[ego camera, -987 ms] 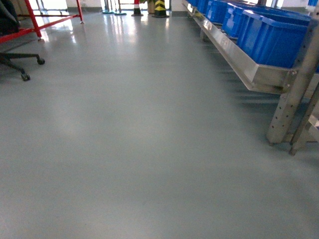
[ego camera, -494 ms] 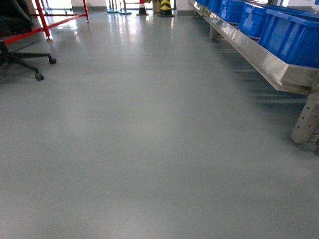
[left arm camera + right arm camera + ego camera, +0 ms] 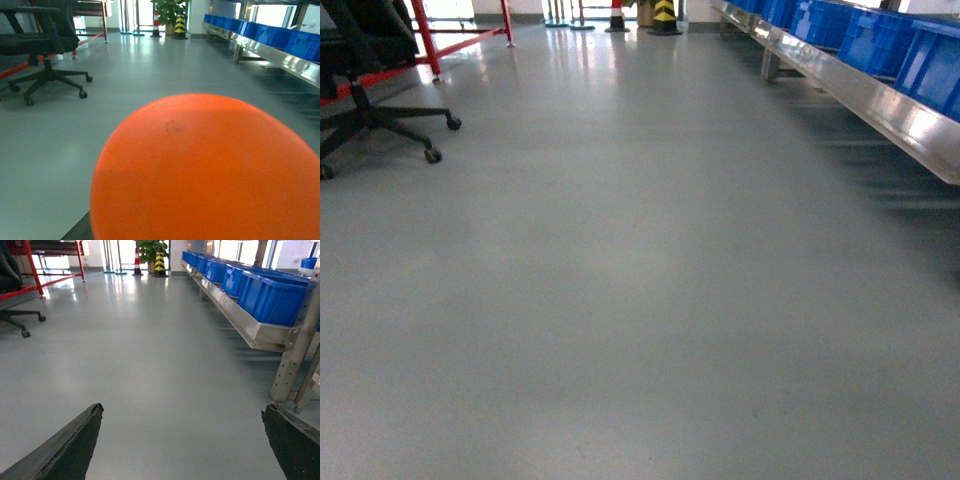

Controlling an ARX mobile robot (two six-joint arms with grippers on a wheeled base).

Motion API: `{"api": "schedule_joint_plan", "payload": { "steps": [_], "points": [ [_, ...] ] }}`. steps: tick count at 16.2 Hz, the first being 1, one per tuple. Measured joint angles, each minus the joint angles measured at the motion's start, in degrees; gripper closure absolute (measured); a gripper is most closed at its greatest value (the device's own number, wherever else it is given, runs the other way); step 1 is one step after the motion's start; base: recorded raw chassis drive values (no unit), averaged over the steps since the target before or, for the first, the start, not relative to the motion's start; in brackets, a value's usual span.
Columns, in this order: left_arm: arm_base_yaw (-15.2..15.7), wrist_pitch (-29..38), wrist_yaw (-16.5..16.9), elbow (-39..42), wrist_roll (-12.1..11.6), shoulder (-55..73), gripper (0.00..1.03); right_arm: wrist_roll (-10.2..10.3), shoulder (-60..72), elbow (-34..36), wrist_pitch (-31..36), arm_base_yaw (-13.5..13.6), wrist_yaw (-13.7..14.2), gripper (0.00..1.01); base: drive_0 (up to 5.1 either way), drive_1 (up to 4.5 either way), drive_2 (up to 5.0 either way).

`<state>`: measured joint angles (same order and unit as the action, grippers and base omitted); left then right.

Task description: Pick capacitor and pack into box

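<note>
A big orange rounded object (image 3: 210,170), apparently the capacitor, fills the lower half of the left wrist view, very close to the camera. It covers my left gripper's jaws; only a dark sliver of one finger (image 3: 82,231) shows at its lower left edge, so the gripper looks shut on it. My right gripper (image 3: 182,440) hangs open over bare grey floor, its two dark fingers (image 3: 70,445) far apart with nothing between them. The box is out of view. Neither gripper shows in the head view.
A steel rack (image 3: 880,95) carrying blue bins (image 3: 870,35) runs along the right. A black office chair (image 3: 365,90) and a red frame (image 3: 430,45) stand at the left. A striped post (image 3: 665,15) and a cone stand far ahead. Grey floor (image 3: 620,300) lies between.
The head view has swung left: the rack and blue bins slid toward the right edge, its near leg left the view, and the office chair came further in from the left.
</note>
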<state>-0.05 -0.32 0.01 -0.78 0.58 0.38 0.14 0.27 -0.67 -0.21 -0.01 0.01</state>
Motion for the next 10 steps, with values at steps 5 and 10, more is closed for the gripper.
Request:
{"api": "schedule_joint_plan", "payload": {
  "steps": [5,10],
  "points": [
    [0.0,-0.1,0.0,0.0,0.0,0.0,0.59,0.0,0.0,0.0,-0.2,0.0,0.0,0.03,-5.0,2.43,2.4],
    [0.0,0.0,0.0,0.0,0.0,0.0,0.59,0.0,0.0,0.0,0.0,0.0,0.0,0.03,-5.0,2.36,2.4]
  ]
}}
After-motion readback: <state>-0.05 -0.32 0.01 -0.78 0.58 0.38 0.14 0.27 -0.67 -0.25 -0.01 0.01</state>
